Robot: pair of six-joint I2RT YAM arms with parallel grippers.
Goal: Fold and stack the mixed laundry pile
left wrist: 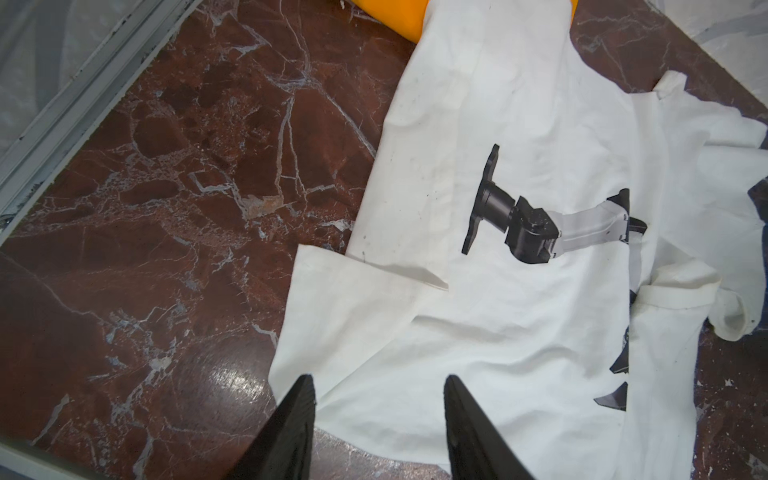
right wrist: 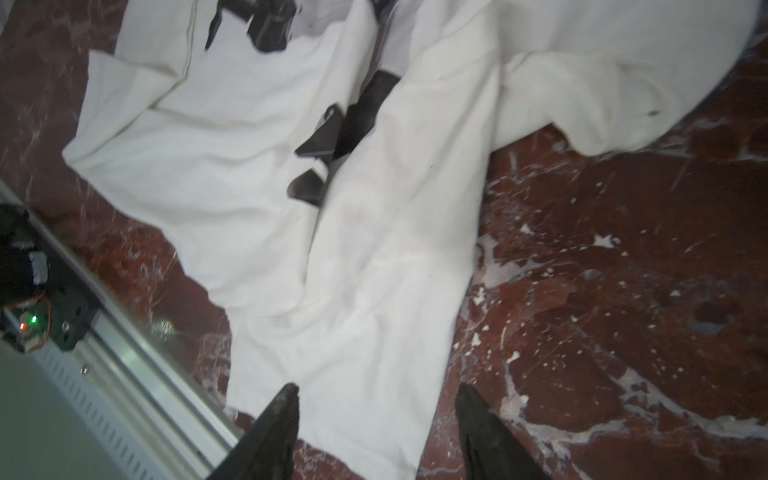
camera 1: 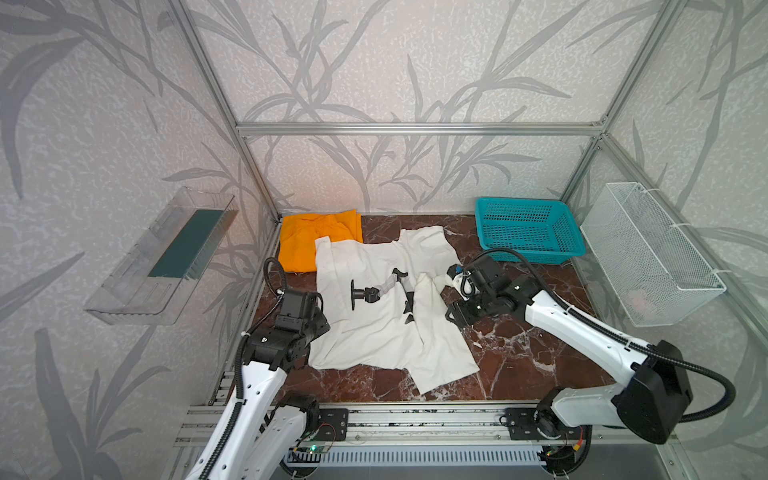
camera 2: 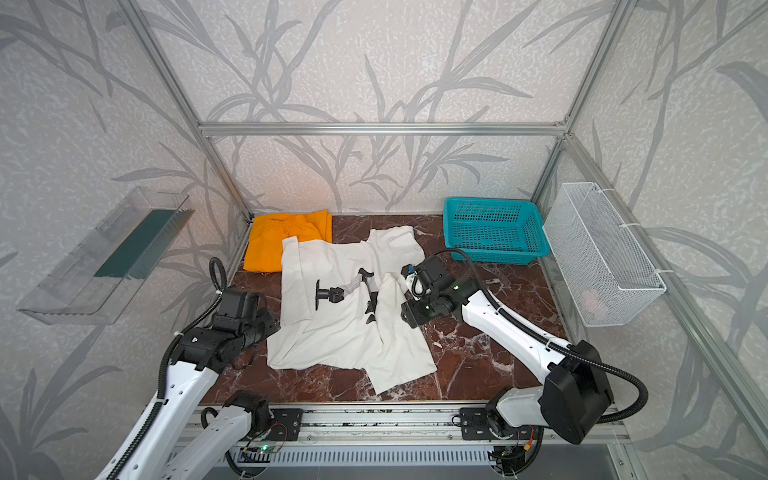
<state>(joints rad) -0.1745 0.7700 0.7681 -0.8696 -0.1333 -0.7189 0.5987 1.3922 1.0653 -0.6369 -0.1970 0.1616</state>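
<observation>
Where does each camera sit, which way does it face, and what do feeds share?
Both top views: high at the front, looking down on table, white shirt, orange trousers, teal basket; left arm, right arm show.
Left wrist: on its arm, facing the shirt past the open left gripper.
Right wrist: on its arm, facing the shirt's fold past the open right gripper.
Shared: the black print.

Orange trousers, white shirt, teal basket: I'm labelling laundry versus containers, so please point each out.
orange trousers (camera 1: 307, 243): in a top view, middle of the cloth.
white shirt (camera 1: 374, 336): in a top view, plain fabric below the print.
teal basket (camera 1: 536, 254): in a top view, its near wall.
</observation>
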